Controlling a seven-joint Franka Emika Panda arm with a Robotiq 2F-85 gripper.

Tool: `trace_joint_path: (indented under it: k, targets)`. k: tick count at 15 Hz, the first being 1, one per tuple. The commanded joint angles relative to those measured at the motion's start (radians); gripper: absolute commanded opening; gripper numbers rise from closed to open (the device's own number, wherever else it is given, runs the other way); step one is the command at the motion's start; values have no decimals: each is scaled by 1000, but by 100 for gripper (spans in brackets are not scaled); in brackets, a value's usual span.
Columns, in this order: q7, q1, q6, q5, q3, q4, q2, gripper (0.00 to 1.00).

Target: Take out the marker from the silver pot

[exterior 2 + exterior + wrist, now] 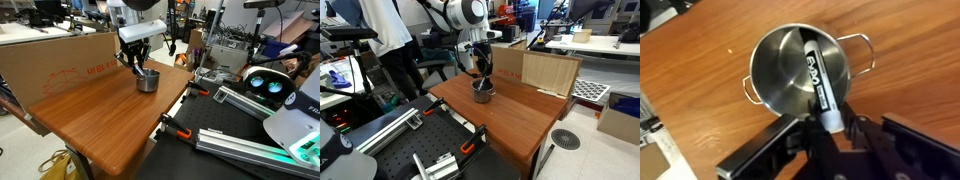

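The silver pot (773,72) stands on the wooden table, with two small handles; it shows in both exterior views (482,91) (147,82). The marker (814,72) lies slanted inside it, dark-labelled body with a pale end leaning over the near rim. My gripper (832,126) is right above the pot's near rim, its two fingers closed against the marker's pale end. In both exterior views the gripper (481,77) (137,66) points down into the pot, and part of the marker shows there.
The wooden table (520,112) (100,125) has a cardboard box (550,72) (60,58) standing along its far side, close to the pot. A person (390,40) stands beside the table. Clamps and metal rails (215,125) lie past the table's edge.
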Motion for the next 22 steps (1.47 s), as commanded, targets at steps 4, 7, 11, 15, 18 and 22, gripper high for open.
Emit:
trace_joint_path:
  k: [4, 7, 11, 15, 18, 22]
  targets:
    - [3, 23, -47, -7, -28, 25, 16, 43]
    - [7, 25, -71, -14, -32, 29, 20, 64]
    - [3, 23, -82, -9, -34, 32, 24, 94]
    - [-17, 13, -26, 0, -26, -8, -14, 100]
    - [-49, -2, 29, 17, -18, -38, -48, 100]
    - [-72, -8, 79, 19, -19, -71, -76, 100]
